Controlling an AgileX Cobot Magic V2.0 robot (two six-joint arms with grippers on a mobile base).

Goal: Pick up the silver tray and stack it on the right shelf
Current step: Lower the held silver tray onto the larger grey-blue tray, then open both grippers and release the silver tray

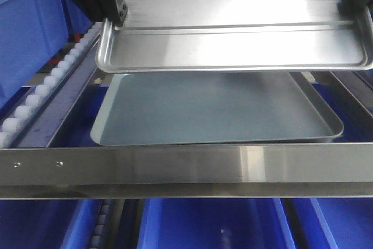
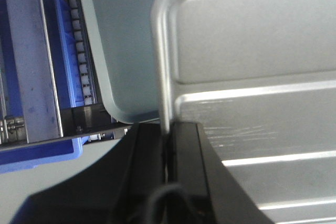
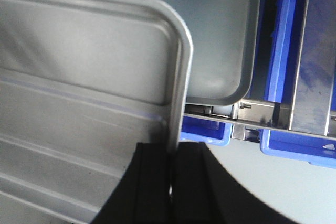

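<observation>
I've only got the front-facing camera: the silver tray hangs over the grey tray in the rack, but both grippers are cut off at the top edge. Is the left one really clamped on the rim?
Observer: Yes. In the left wrist view the left gripper has one finger on each side of the rim of the silver tray, shut on it.
Operator: And the right one?
Observer: Same. The right gripper is shut on the rim of the opposite side edge.
Operator: How does it sit over the grey one there?
Observer: In the right wrist view the rounded corner of the grey tray shows out past the silver tray's side edge, underneath it.
</observation>
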